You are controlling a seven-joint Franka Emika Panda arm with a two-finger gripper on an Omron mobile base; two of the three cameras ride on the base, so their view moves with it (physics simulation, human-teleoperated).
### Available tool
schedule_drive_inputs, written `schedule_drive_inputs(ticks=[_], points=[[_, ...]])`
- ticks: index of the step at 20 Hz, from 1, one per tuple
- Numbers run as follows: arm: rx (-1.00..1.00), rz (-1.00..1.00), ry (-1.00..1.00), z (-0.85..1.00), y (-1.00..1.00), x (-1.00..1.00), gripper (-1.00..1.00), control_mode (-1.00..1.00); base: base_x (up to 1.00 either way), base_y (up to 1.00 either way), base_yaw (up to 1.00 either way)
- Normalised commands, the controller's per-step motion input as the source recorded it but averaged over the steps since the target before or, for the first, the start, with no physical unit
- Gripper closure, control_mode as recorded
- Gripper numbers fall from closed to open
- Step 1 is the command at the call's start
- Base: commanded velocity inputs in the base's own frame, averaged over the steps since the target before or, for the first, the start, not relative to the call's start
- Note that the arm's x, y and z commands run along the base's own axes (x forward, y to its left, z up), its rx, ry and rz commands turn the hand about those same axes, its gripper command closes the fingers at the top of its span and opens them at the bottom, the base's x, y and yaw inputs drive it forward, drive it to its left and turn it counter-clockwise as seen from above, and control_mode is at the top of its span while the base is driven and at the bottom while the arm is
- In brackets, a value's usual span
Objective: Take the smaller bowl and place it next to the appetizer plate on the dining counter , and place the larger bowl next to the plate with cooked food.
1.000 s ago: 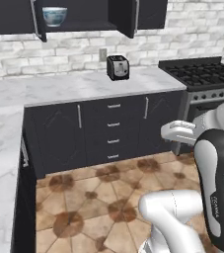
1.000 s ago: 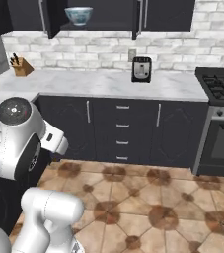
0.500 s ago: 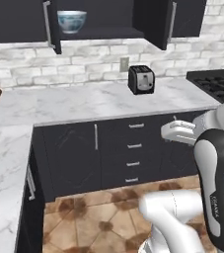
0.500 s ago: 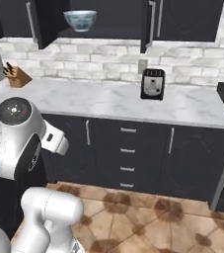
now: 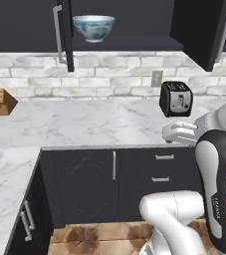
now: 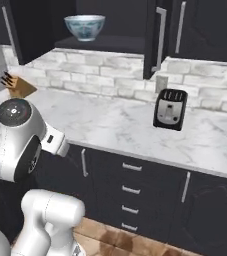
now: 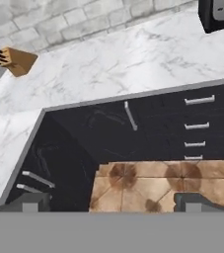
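A painted white-and-blue bowl, apparently the larger bowl [image 5: 93, 27], sits on the shelf of an open upper cabinet [image 5: 134, 44] above the marble worktop [image 5: 84, 124], at about twelve o'clock in the left base view. By the look of it the other bowl has been carried to the dining counter, so only this one remains. In the hand view the gripper [image 7: 111, 202] hangs with jaws spread wide and empty, aimed down at the floor and lower cabinets, well apart from the bowl high above. A toaster [image 6: 169, 109] and knife block [image 7: 15, 59] stand on the worktop.
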Motion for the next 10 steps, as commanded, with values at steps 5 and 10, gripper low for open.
schedule_drive_inputs(ticks=[5,10], points=[[0.0,0.0,0.0,0.0,0.0,0.0,-1.0,1.0,1.0,-0.42,0.15],[0.0,0.0,0.0,0.0,0.0,0.0,-1.0,1.0,0.95,0.24,0.04]])
